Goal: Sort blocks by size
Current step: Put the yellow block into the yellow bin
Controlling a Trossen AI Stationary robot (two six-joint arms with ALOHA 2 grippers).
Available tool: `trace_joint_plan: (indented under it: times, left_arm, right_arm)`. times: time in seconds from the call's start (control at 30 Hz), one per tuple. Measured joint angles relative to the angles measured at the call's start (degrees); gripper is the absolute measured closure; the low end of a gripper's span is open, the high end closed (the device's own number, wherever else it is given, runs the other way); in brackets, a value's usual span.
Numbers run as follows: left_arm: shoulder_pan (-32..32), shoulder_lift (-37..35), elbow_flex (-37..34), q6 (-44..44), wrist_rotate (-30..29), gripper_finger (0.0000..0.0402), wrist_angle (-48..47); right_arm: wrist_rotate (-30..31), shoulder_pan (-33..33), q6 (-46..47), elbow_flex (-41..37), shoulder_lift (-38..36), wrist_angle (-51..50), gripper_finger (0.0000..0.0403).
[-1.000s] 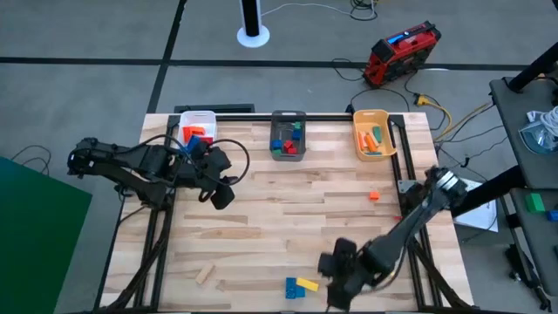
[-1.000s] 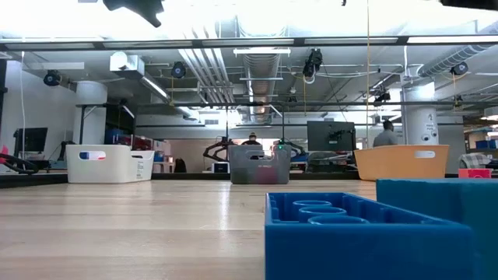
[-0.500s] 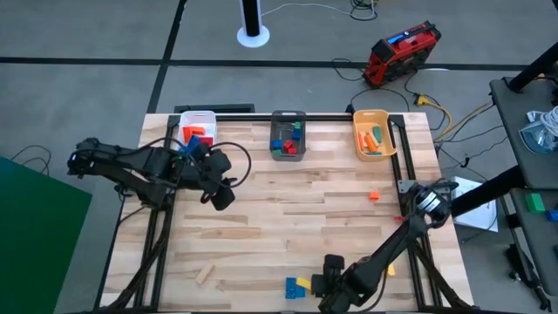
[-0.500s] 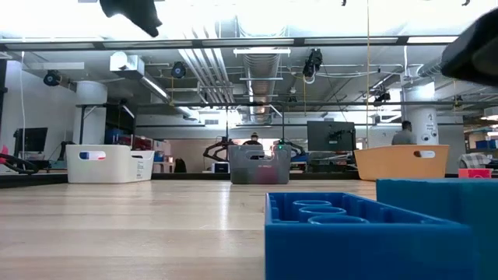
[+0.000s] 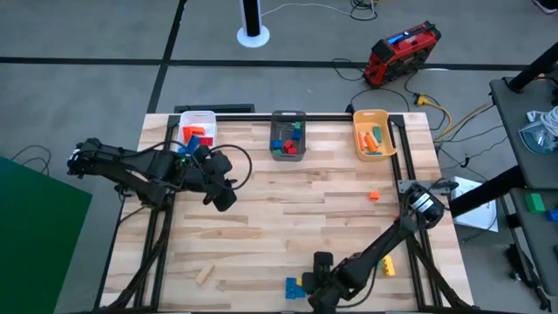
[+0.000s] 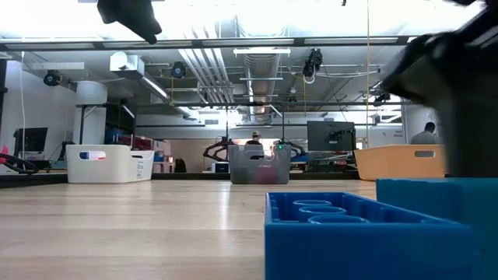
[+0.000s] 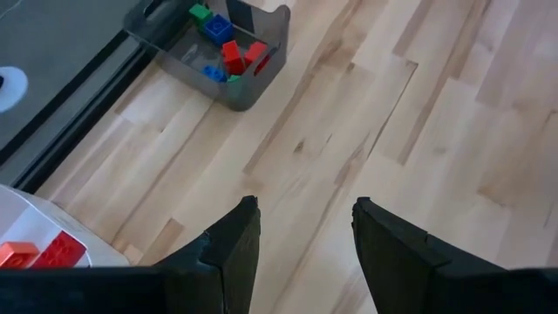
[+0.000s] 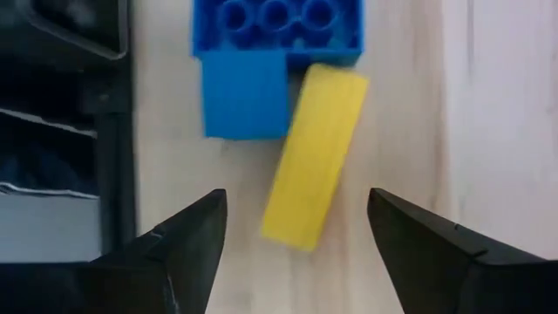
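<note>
Right tool (image 8: 296, 231) swung across the bench's near edge, now spread open over yellow bar (image 8: 314, 157) beside blue brick (image 8: 277, 30). Now looming dark in low view.

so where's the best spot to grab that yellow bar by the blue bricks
Probably across the two long sides of the yellow bar, near its free end, coming straight down. Its other end touches the blue bricks. The right hand hangs open above it, fingers either side.
</note>
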Motion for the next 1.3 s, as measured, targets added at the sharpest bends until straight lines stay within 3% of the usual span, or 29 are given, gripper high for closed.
trace_joint_plan:
  times: [0.43, 0.57, 0.8, 1.1, 1.3]
  left_arm:
    - [0.0, 0.0, 0.0, -0.4, 0.0, 0.024, 0.1]
    - [0.0, 0.0, 0.0, -0.2, 0.0, 0.024, 0.1]
    - [0.0, 0.0, 0.0, -0.1, 0.0, 0.024, 0.1]
    - [0.0, 0.0, 0.0, 0.7, 0.0, 0.024, 0.1]
    - [0.0, 0.0, 0.0, 1.3, 0.0, 0.024, 0.0]
  right_arm:
    - [-0.4, -1.6, -2.4, 0.1, 3.2, 0.7, 0.0166]
    - [0.1, -1.7, -2.0, 0.1, 3.2, 0.3, 0.0208]
    - [0.5, -1.8, 0.2, 0.1, 3.3, -0.5, 0.0315]
    - [1.1, -2.3, 2.4, -0.2, 0.8, -6.6, 0.0314]
    - [4.6, -4.4, 6.0, -0.3, -6.6, -16.0, 0.0314]
